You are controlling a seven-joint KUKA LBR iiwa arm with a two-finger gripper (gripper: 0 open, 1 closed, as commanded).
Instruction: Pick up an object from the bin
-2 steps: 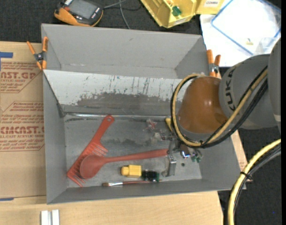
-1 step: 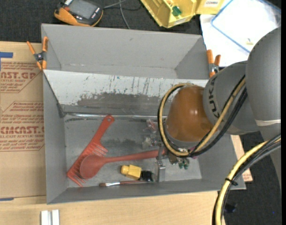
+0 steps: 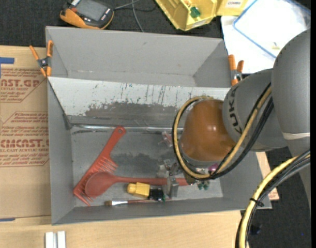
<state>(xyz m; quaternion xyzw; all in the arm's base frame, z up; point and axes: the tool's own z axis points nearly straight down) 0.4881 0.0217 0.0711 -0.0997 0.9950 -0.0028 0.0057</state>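
Grey bin [image 3: 132, 56], "KU"-lettered arm [image 3: 240, 112], red spoon [image 3: 98, 184]

scuffed matt metal bin [image 3: 121, 56], smooth red plastic spoon [image 3: 97, 184] and comb [image 3: 108, 149].

A red plastic spoon [image 3: 98, 184] lies flat by the near wall of the bin [image 3: 59, 164], bowl to the left, its thin handle running right, just beyond a small yellow block [image 3: 138, 189].

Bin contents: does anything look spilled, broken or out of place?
Nothing spilled or broken. The red comb, red spoon, yellow block and thin brush lie loose at the front. Only the bin's sloped back wall looks odd: dark scrape marks across it.
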